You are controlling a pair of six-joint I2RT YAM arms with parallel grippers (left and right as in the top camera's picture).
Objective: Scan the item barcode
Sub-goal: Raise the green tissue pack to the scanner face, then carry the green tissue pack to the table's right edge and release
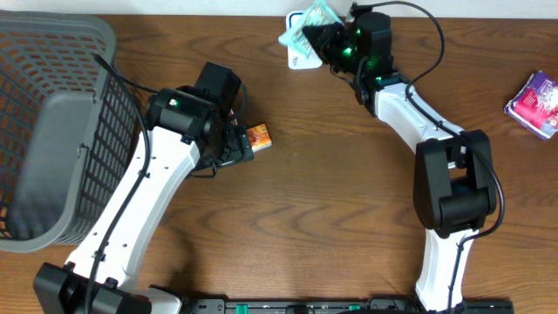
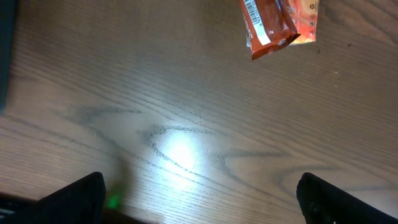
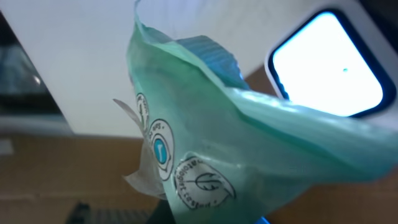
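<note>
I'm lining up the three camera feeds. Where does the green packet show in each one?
Overhead: green packet at the top edge, near the centre, just above the white scanner.
Left wrist: not in it; only a brown packet over an orange packet on the wooden table.
Right wrist: close up, filling the middle and lower right.
Shared landmark: the scanner, with its lit window at upper right in the right wrist view.

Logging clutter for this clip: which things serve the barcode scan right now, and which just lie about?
In use: teal packet, white scanner, right gripper.
Lying about for now: brown packet, orange packet, purple packet, grey basket.
</note>
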